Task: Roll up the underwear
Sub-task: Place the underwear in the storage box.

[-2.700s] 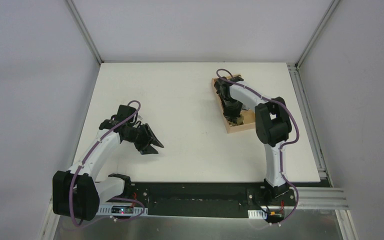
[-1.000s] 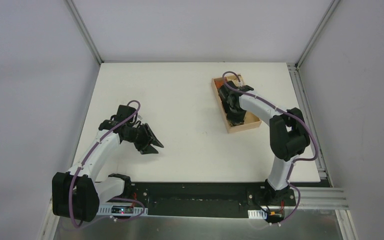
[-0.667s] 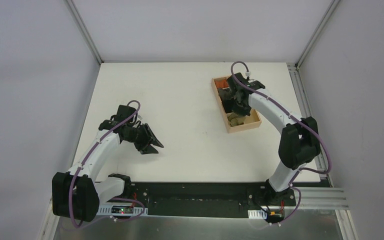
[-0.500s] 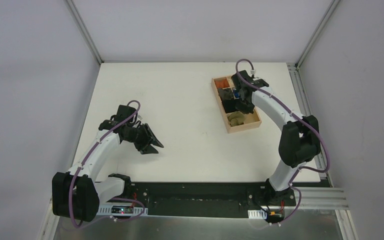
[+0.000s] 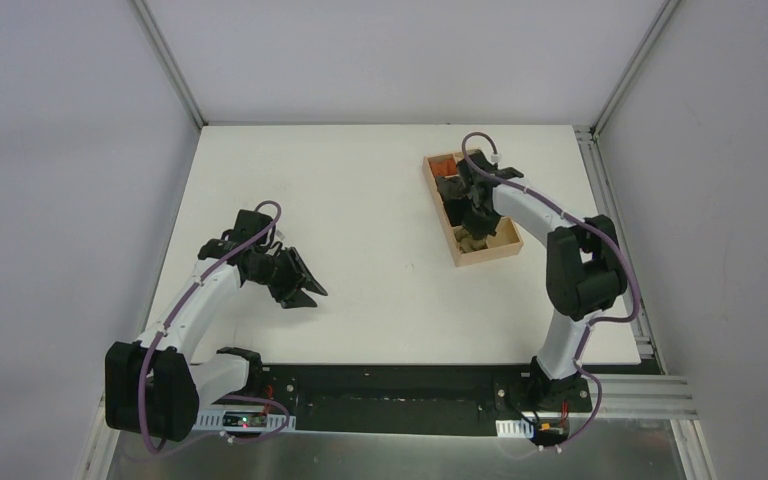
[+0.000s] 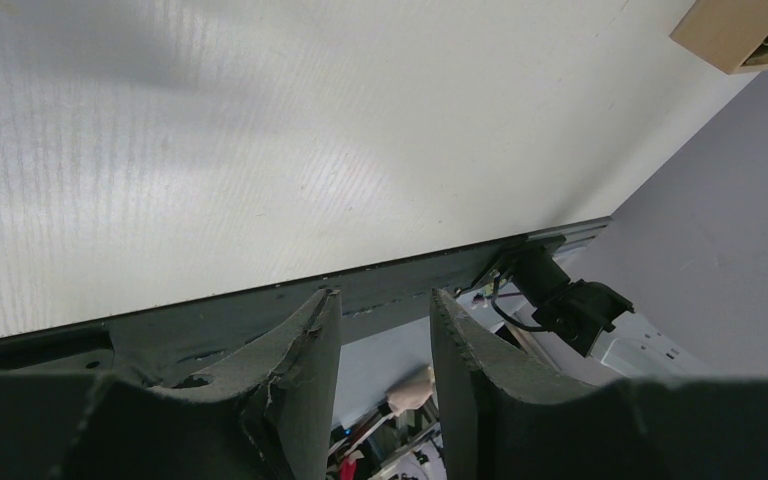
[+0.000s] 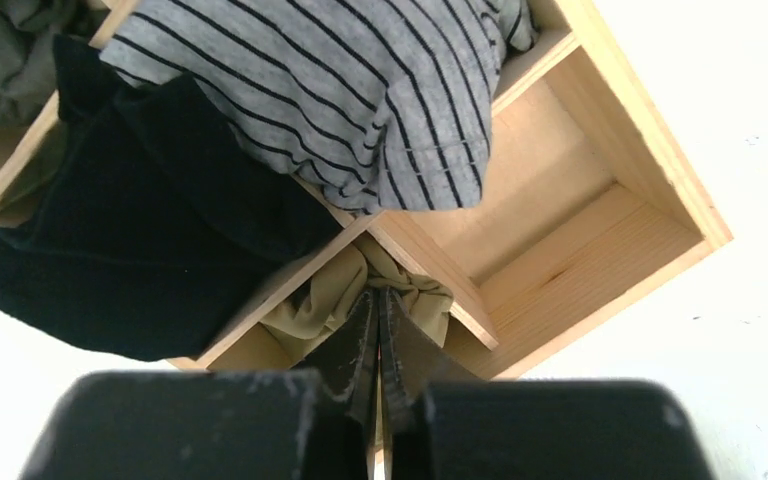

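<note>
The underwear [image 7: 305, 305] is an olive-khaki bundle tucked into a near compartment of the wooden box [image 7: 650, 210]. From above it shows as a small khaki patch [image 5: 463, 240]. My right gripper [image 7: 377, 293] is shut, finger against finger, and its tips press into the top of that fabric. I see no cloth between the pads. In the top view the right gripper [image 5: 476, 226] hangs over the box's near end. My left gripper [image 5: 306, 289] is far off on the left of the table. Its open fingers [image 6: 315, 340] hold nothing and point at the table's front edge.
The box [image 5: 509, 249] has several compartments. A grey striped bundle [image 7: 360, 80] and a black one [image 7: 130, 240] spill over the dividers, and an orange one [image 5: 441, 164] sits at the far end. One compartment [image 7: 550, 190] beside the underwear is bare wood.
My right gripper went up over the middle of the box and has now come back down onto the near compartment with the underwear. The left arm has not moved.
</note>
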Available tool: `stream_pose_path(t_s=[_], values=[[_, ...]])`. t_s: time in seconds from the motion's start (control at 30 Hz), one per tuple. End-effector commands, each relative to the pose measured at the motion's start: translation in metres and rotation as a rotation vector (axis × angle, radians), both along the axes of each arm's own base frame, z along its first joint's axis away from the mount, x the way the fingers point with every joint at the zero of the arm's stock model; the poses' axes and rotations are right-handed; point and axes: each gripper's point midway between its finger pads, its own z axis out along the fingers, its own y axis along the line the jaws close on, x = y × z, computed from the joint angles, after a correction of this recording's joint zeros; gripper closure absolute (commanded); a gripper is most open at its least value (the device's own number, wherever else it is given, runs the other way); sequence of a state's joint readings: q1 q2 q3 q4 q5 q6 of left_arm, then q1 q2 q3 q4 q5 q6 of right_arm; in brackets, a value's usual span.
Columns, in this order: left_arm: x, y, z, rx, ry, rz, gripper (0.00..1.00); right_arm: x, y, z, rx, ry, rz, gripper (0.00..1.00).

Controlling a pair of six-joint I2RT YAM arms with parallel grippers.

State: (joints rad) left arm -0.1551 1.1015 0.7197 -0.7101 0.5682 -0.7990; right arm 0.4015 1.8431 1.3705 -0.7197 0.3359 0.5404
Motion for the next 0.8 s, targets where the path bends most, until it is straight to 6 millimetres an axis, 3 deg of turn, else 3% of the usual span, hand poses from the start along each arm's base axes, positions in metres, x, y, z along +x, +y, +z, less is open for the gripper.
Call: stream_pose_path(t_s=[0.0,0.1,0.17,0.27,0.53,0.67,0.77], values=[[0.007,-0.001,0.007,-0.017,-0.011,0.008,0.62,-0.006,0.007,-0.027,0.020,0.044,-0.010,1.00],[0.007,-0.001,0.008,-0.018,-0.017,0.009,0.62,-0.010,0.006,-0.041,0.004,0.077,-0.006,1.00],[0.007,-0.002,0.009,-0.020,-0.020,0.009,0.62,-0.010,0.007,-0.041,0.004,0.075,-0.001,1.00],[0.006,-0.002,0.010,-0.024,-0.021,0.008,0.62,-0.007,0.009,-0.021,0.012,0.028,0.011,1.00],[0.006,-0.002,0.011,-0.028,-0.028,0.008,0.62,0.001,0.018,0.056,0.032,-0.114,0.084,0.98],[0.004,-0.002,0.011,-0.028,-0.029,0.011,0.62,0.000,0.009,0.070,0.003,-0.147,0.079,0.94],[0.003,-0.002,0.010,-0.028,-0.028,0.011,0.62,-0.002,-0.004,0.063,-0.046,-0.135,0.056,0.94]])
